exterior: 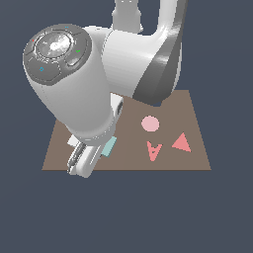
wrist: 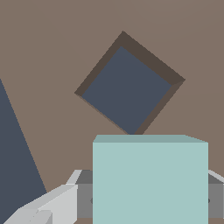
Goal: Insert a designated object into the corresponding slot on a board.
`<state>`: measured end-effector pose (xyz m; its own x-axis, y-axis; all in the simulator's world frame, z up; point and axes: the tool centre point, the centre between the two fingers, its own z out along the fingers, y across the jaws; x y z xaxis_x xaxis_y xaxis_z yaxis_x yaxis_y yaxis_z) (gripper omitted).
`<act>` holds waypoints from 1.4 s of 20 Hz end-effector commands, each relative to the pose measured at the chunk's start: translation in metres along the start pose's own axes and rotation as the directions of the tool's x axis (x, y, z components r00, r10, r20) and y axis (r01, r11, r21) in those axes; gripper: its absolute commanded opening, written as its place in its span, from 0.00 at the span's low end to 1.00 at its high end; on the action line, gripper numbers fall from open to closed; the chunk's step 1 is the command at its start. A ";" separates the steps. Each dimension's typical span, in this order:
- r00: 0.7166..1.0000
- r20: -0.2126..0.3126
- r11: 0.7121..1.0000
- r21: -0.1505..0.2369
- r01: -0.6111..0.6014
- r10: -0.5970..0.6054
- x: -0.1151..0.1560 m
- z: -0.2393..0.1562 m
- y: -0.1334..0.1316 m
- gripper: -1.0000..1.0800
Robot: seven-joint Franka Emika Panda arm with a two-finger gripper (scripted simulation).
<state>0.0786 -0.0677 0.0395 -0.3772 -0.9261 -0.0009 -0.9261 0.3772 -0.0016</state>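
Note:
The pale teal square block (wrist: 150, 179) fills the near part of the wrist view, held between the grey fingers (wrist: 83, 199) of my gripper (wrist: 150, 201). Just beyond it lies the dark square slot (wrist: 128, 87), turned like a diamond, cut into the brown board (wrist: 43, 52). The block is above the board and its far edge overlaps the slot's nearest corner. In the exterior view a corner of the block (exterior: 108, 146) shows beside the gripper (exterior: 85, 160) over the board's (exterior: 195, 160) left part. The arm hides the slot there.
A pink disc (exterior: 150, 123), a red letter A (exterior: 154, 150) and a red triangle (exterior: 182, 143) lie on the board's right half in the exterior view. The arm's bulky wrist (exterior: 74, 84) covers the board's left half. The board's edge (wrist: 17, 140) shows in the wrist view.

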 end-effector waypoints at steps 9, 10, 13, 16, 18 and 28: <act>0.921 0.000 0.921 0.000 -0.390 0.390 0.039 -0.001 -0.011 0.00; 0.909 0.000 0.909 0.000 -0.416 0.416 0.042 -0.001 -0.011 0.00; 0.874 0.000 0.874 0.000 -0.485 0.485 0.050 -0.001 -0.010 0.00; 0.842 0.000 0.842 0.000 -0.539 0.539 0.056 -0.001 -0.009 0.00; 0.823 0.000 0.823 0.000 -0.568 0.568 0.060 -0.001 -0.009 0.00; 0.782 -0.001 0.782 0.000 -0.623 0.623 0.067 -0.001 -0.007 0.00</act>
<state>0.0594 -0.1320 0.0404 -0.8700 -0.4930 -0.0003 -0.4930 0.8700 0.0001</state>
